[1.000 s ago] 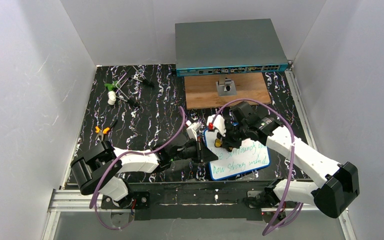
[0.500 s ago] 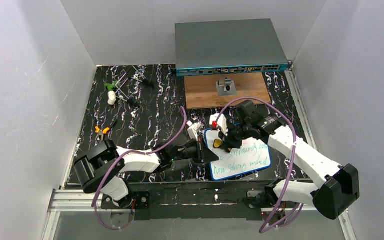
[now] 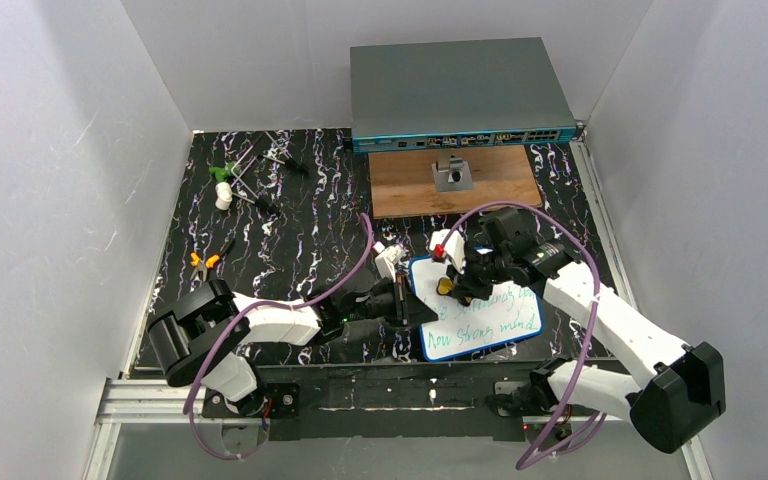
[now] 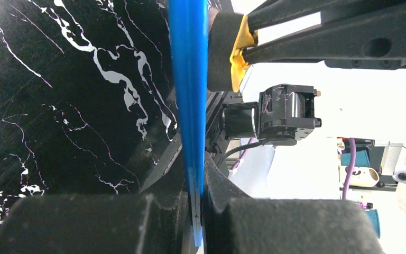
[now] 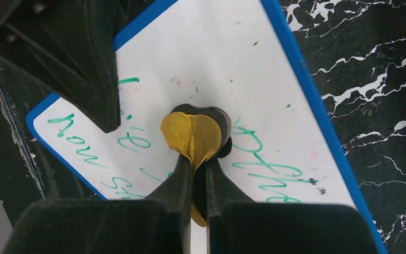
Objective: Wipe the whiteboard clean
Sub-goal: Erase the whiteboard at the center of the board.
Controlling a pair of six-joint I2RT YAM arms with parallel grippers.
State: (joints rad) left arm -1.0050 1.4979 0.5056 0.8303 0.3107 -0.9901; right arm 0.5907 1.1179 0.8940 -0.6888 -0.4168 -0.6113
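Observation:
The whiteboard (image 3: 485, 328) lies on the black marbled mat at the near middle, its blue rim around green handwriting; its upper left part is wiped white. My left gripper (image 3: 412, 305) is shut on the board's left edge, and the left wrist view shows the rim (image 4: 188, 79) edge-on between my left gripper's (image 4: 198, 177) fingers. My right gripper (image 3: 448, 287) is shut on a small eraser (image 5: 195, 132), yellow on top with a black pad, pressed on the whiteboard (image 5: 232, 58) above the writing. In the right wrist view my right gripper (image 5: 200, 166) pinches the yellow part.
A large grey box with ports (image 3: 460, 95) stands at the back. In front of it is a wooden board (image 3: 490, 185) carrying a small metal block (image 3: 452, 176). Orange-handled pliers (image 3: 203, 261) and small green and white tools (image 3: 226, 186) lie at the left.
My right gripper has slid the eraser a little to the right across the upper part of the board. The left gripper and the board have stayed put.

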